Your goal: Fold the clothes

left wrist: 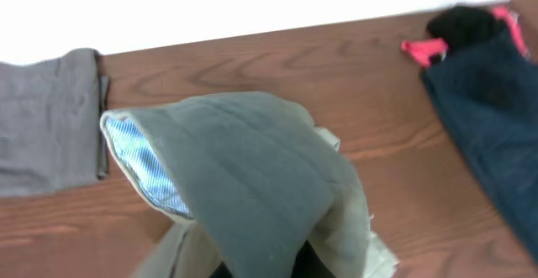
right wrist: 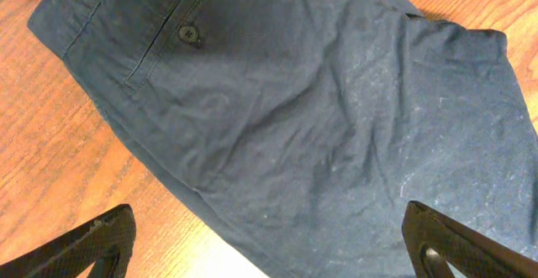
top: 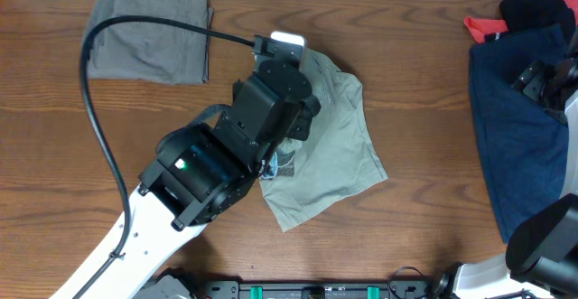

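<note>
Two pairs of shorts lie on the table (top: 406, 46); a third is held up. Above mid-table, the crumpled khaki pair (top: 339, 163) shows blue striped lining, its raised fold pinched in the left gripper (left wrist: 265, 265). The right gripper (right wrist: 269, 257) hovers wide over the navy pair (top: 519, 127) at right. The grey pair (top: 149, 28) sits folded, far left.

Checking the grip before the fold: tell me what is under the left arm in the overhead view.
Khaki shorts hang under the left arm, above the table. The arm covers part of them, so the grip itself is hidden there.
</note>
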Tool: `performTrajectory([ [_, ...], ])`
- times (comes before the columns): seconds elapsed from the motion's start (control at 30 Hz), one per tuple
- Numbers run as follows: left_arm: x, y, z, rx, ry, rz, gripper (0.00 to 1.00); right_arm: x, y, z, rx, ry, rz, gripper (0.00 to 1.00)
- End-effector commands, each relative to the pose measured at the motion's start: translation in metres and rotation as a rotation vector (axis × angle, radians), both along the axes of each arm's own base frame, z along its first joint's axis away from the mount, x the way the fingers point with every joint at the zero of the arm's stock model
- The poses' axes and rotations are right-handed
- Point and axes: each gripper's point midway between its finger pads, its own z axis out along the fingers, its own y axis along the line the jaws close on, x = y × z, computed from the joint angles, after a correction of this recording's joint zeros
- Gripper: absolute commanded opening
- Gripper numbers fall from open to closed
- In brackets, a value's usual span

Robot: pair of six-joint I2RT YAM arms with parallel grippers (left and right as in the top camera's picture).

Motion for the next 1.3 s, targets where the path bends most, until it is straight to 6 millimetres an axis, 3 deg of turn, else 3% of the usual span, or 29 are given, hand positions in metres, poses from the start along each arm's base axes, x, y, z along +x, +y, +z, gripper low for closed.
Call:
performTrajectory([
  [0.0, 0.002, 0.006, 0.03, -0.141, -0.03, 0.103, 0.06, 0.002, -0.003, 0.002, -0.01, -0.007, -0.017, 0.99],
  [0.13, 0.01, 0.031, 0.058, -0.147, -0.124, 0.236, 0.06, 0.002, -0.003, 0.002, -0.01, -0.007, -0.017, 0.99],
  [0.3, 0.013, 0.099, 0.082, -0.012, -0.251, 0.513, 0.06, 0.002, -0.003, 0.002, -0.01, -0.007, -0.017, 0.99],
  [0.37, 0.013, 0.121, 0.077, 0.04, -0.239, 0.574, 0.06, 0.002, -0.003, 0.002, -0.01, -0.007, -0.017, 0.99],
  [0.77, -0.002, 0.273, 0.006, 0.239, 0.066, 1.08, 0.06, 0.002, -0.003, 0.002, -0.01, -0.007, -0.017, 0.99],
  [0.8, -0.004, 0.283, -0.002, 0.252, 0.103, 1.109, 0.11, 0.002, -0.003, 0.002, -0.01, -0.007, -0.017, 0.99],
  [0.87, -0.009, 0.303, -0.018, 0.281, 0.187, 1.168, 0.38, 0.002, -0.003, 0.002, -0.01, -0.007, -0.017, 0.99],
  [0.9, -0.011, 0.312, -0.023, 0.297, 0.219, 1.196, 0.6, 0.002, -0.003, 0.002, -0.01, -0.007, -0.017, 0.99],
  [0.93, -0.014, 0.323, -0.028, 0.314, 0.25, 1.23, 0.71, 0.002, -0.003, 0.002, -0.01, -0.007, -0.017, 0.99],
  [1.1, -0.025, 0.357, -0.043, 0.319, 0.338, 1.342, 0.75, 0.002, -0.003, 0.002, -0.01, -0.007, -0.017, 0.99],
  [1.2, -0.027, 0.357, -0.053, 0.216, 0.394, 1.332, 0.75, 0.002, -0.003, 0.002, -0.01, -0.007, -0.017, 0.99],
  [1.27, -0.022, 0.348, -0.058, 0.17, 0.427, 1.265, 0.69, 0.002, -0.003, 0.002, -0.01, -0.007, -0.017, 0.99],
])
